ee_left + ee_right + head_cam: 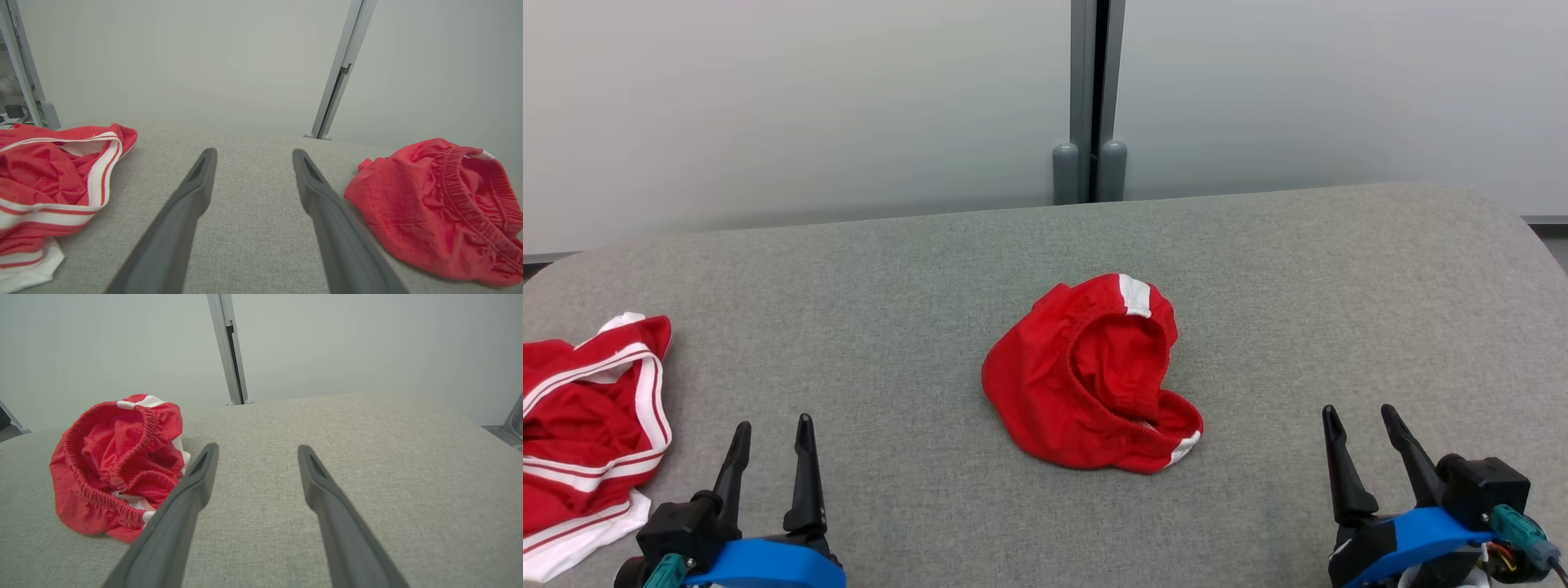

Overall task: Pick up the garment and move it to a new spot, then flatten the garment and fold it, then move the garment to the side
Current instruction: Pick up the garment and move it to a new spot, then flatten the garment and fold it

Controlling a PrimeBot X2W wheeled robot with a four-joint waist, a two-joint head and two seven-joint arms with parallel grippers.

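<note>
Left hand [774, 421] at near-left edge of counter [890, 269], fingers spread apart, gripping nothing, pointing away over grey cloth. Just to its left: striped garment [580, 416], red with white bands, rumpled, running off the head view's left edge, not touching the fingers. Mid-counter: red garment [1029, 384], crumpled in a heap, elastic waistband gaping upward, white patches at its far and near ends. Well apart from both hands, with open grey cloth between. Behind it, grey post [1090, 98] splits pale wall [768, 106]. Right hand [1359, 408] at near-right, fingers likewise apart, gripping nothing, open counter ahead.
</note>
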